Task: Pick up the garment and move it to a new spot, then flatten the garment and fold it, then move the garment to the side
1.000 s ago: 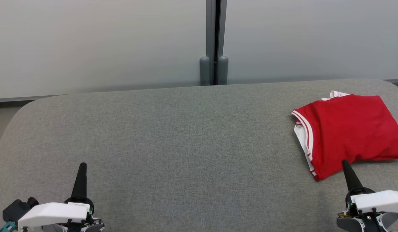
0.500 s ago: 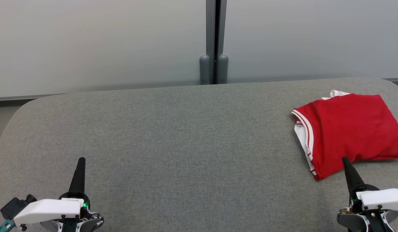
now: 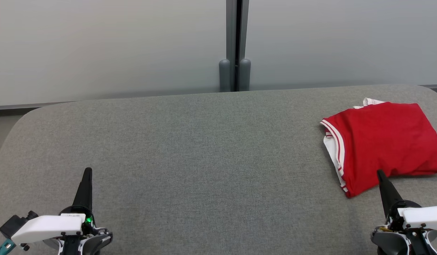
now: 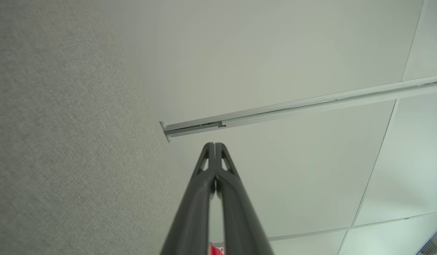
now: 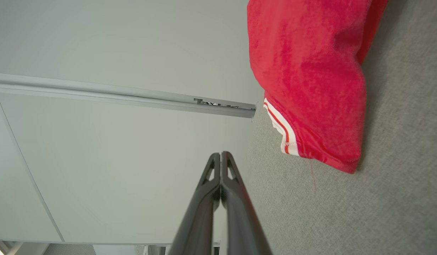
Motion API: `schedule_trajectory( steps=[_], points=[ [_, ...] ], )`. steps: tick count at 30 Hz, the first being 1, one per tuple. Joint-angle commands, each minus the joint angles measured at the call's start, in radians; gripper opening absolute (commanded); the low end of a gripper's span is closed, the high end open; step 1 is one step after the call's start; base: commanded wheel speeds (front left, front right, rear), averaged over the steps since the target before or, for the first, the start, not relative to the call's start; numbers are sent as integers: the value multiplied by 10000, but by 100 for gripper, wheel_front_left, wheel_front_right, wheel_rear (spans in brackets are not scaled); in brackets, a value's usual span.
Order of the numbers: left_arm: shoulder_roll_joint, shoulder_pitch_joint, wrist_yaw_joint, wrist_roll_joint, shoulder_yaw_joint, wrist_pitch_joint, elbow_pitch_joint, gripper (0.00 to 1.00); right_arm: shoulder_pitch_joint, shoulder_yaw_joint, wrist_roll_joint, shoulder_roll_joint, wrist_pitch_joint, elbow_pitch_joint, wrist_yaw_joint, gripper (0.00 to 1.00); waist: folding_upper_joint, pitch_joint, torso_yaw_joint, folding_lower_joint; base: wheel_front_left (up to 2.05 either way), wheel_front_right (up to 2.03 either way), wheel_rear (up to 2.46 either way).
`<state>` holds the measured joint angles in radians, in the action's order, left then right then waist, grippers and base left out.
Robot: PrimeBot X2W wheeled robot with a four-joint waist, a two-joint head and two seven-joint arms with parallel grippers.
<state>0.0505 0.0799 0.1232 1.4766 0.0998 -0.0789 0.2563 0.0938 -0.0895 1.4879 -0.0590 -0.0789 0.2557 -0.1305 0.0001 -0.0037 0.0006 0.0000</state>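
The garment (image 3: 381, 143) is a red shirt with white and red striped trim, folded into a compact rectangle at the far right of the grey table (image 3: 204, 148). In the right wrist view the garment (image 5: 306, 78) lies just off to the side of the fingers. My right gripper (image 3: 380, 173) stands at the lower right, shut and empty, its tip over the garment's near edge; I cannot tell whether it touches the cloth. My left gripper (image 3: 87, 170) rests at the lower left, shut and empty, far from the garment. Both wrist views show the jaws pressed together, left gripper (image 4: 214, 144) and right gripper (image 5: 220, 153).
A pale partition wall with a dark vertical post (image 3: 235, 46) runs along the table's far edge. The table has rounded corners, and the garment lies close to its right edge.
Both grippers have moved up slightly in the view. The garment lies as before.
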Motion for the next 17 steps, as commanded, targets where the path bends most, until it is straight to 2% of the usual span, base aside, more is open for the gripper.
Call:
schedule_trajectory(
  steps=[1, 17],
  points=[
    [30, 211, 67, 166, 64, -56, -72, 0, 144, -68, 176, -10, -64, -67, -4, 0, -1, 4, 0, 0, 0, 0, 0],
    [11, 356, 100, 1190, 154, -331, -123, 0, 188, -247, 1091, 68, -347, -116, -4, 0, -1, 55, -5, 0, 0, 0, 0]
  ],
)
